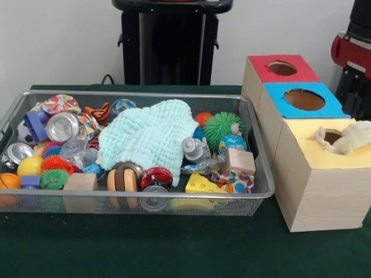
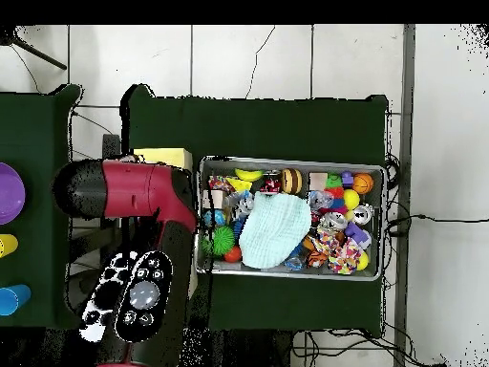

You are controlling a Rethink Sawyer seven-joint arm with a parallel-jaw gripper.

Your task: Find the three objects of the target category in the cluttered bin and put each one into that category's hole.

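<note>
Overhead view: arm (image 2: 143,205) covers boxes beside bin (image 2: 382,191).

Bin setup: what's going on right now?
Nothing in the wire bin is being handled. A pale green cloth lies over the toy clutter. A cream cloth lies around the yellow box's hole. Overhead, the arm hangs over the boxes; its gripper isn't visible.
</note>
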